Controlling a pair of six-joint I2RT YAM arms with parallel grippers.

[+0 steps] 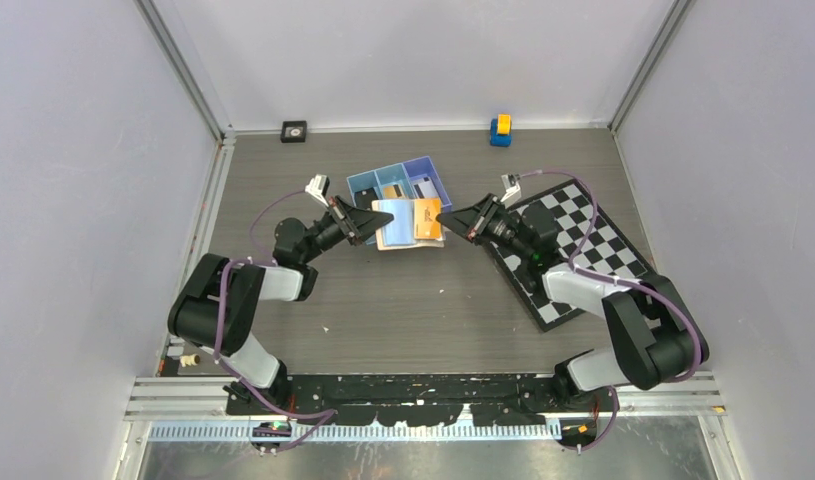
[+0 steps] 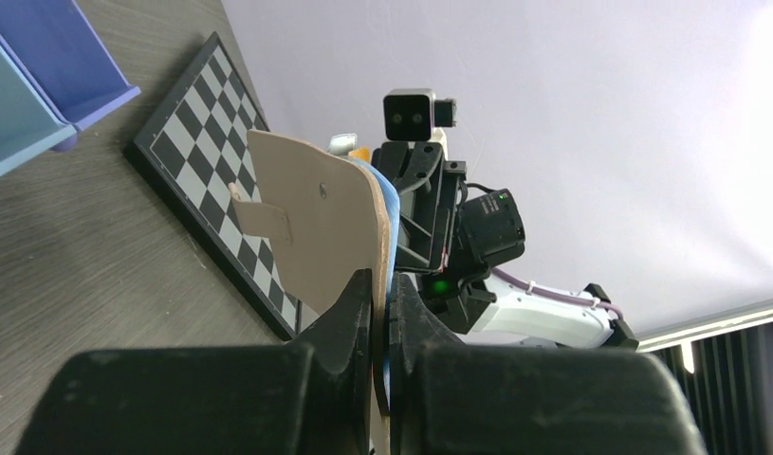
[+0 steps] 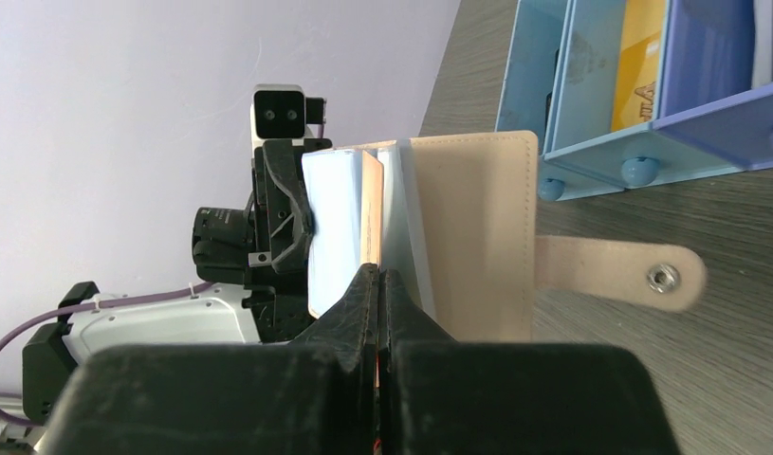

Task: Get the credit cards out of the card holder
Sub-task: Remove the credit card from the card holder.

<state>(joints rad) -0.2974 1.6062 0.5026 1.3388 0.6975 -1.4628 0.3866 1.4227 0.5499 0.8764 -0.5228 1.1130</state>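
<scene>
Card holder (image 1: 395, 228): spreads open at mid-frame in the top view, just below the blue tray (image 1: 423, 163), between both arms. Pinched at its left tan cover by the left gripper (image 2: 380, 289), fingers together on it; caught at its right side by the right gripper (image 3: 379, 280), squeezed tight on the orange-tan card (image 3: 371, 209).

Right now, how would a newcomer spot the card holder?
Find the blue tray mid-table. At its near edge, the left end effector and right end effector hold the card holder. It is the only tan folding wallet, spread open, showing an orange card.
</scene>
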